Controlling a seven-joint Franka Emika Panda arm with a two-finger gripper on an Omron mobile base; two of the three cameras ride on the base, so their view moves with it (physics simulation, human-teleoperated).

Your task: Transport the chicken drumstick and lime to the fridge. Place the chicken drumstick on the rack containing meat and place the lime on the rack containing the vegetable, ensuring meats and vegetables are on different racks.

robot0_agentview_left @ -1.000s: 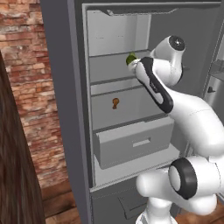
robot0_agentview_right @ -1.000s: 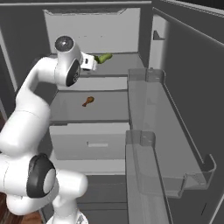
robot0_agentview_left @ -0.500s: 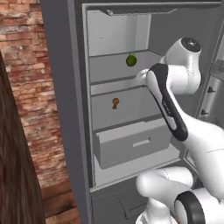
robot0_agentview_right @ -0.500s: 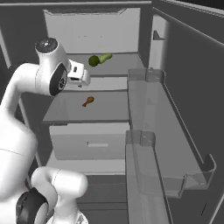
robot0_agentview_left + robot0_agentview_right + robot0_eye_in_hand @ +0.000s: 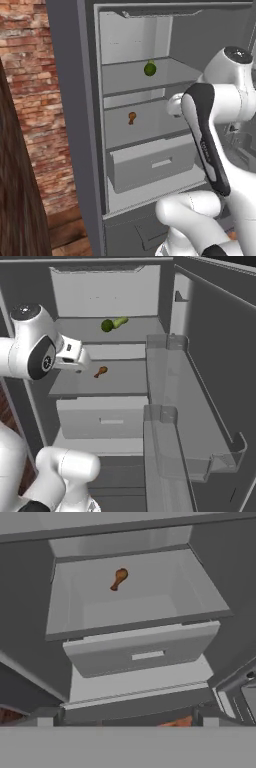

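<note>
Up in the open fridge, the lime sat on the first shelf, touching a long pale green vegetable. One shelf down, the small orange-brown meat lay alone. Under it was a white drawer. The pincer was wide apart and held nothing.

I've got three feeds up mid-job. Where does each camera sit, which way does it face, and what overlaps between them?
Left base view: behind the arm's left, facing the open fridge; white arm at lower right.
Right base view: behind the arm's right, facing the same fridge past its door racks; arm at left.
Hand view: on the hand, looking down at the second shelf and drawer.
Shared: all three show the meat; both base views show the lime on the first shelf.
</note>
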